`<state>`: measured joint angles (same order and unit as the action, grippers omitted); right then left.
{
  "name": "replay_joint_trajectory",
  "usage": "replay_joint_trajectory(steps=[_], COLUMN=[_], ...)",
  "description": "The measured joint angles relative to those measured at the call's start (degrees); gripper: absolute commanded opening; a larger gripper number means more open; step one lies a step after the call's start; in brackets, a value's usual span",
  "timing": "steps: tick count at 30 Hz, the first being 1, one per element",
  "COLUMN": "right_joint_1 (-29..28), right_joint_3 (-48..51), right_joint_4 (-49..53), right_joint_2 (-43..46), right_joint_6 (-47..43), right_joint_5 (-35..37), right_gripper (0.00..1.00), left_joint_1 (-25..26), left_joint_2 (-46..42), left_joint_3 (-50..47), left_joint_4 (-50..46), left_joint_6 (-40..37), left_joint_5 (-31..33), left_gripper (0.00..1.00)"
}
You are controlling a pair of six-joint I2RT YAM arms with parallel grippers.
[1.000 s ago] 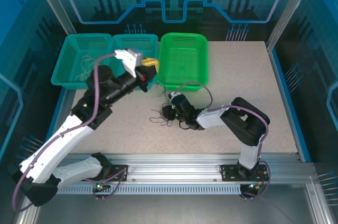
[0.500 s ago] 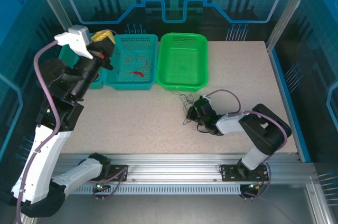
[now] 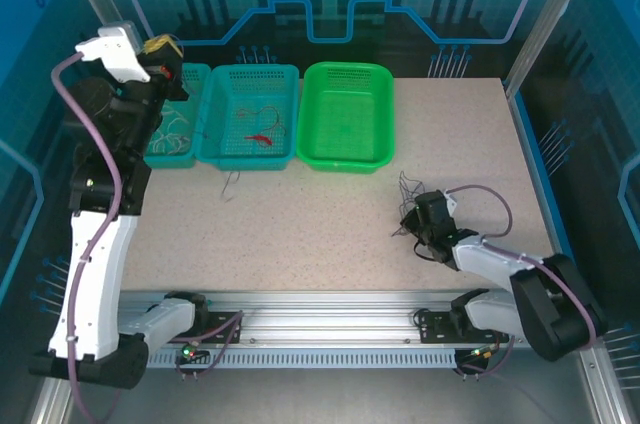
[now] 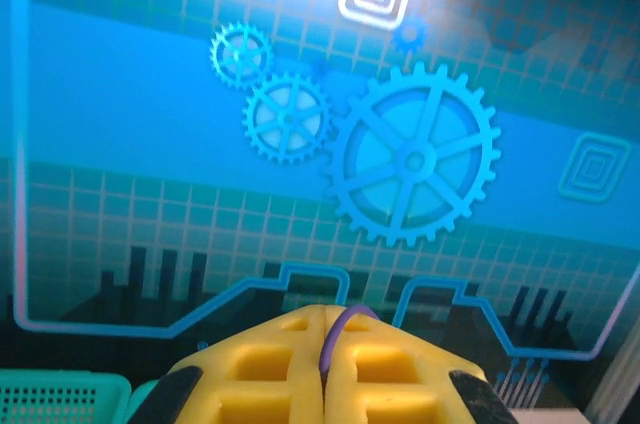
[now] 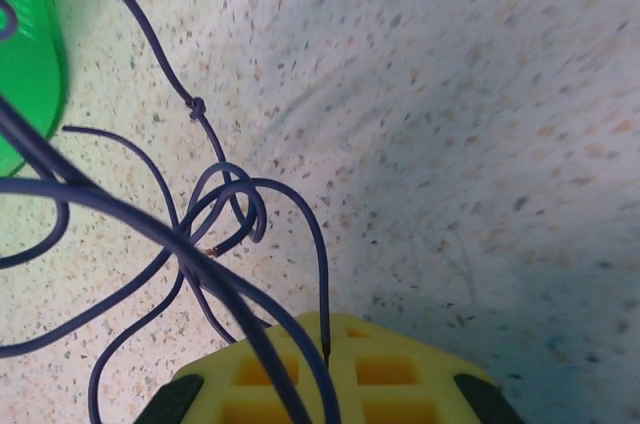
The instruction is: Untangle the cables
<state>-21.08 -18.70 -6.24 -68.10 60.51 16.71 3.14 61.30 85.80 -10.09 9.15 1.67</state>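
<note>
With a thin red wire (image 3: 258, 137) and cream-white wires (image 3: 176, 132) already laid in teal mesh baskets (image 3: 250, 70), one dark purple strand (image 4: 340, 322) is seemingly pinched by the clenched left gripper (image 4: 322, 349), while the knotted dark purple wire clump (image 5: 215, 224), clamped on the table by the right gripper (image 5: 325, 364), is yet to be freed.

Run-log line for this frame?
left tool: shut on purple cable, raised | right tool: shut on dark cable clump, on table | red cable: in middle basket

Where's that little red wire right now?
From above, the red wire lies inside the middle teal basket, just left of the bright green basket.
</note>
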Motion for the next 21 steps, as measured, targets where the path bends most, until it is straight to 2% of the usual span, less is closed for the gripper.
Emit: replay_joint_trajectory(steps=[5, 11, 21], right_joint_1=[0.83, 0.87, 0.85], right_joint_3=[-3.78, -10.36, -13.35], right_joint_4=[7.04, 15.21, 26.03], right_joint_2=[5.51, 9.31, 15.65], right_joint_6=[-3.98, -9.68, -14.43], right_joint_5=[-0.98, -4.72, -8.09], right_gripper=[0.00, 0.00, 0.00], left_joint_1=[-0.15, 0.50, 9.92], left_joint_2=[3.61, 8.96, 23.54], left_joint_3=[0.00, 0.00, 1.49], left_joint_4=[1.81, 11.76, 29.62], left_joint_6=[3.93, 11.34, 14.88], left_joint_5=[-9.66, -19.19, -21.46], left_gripper=[0.00, 0.00, 0.00])
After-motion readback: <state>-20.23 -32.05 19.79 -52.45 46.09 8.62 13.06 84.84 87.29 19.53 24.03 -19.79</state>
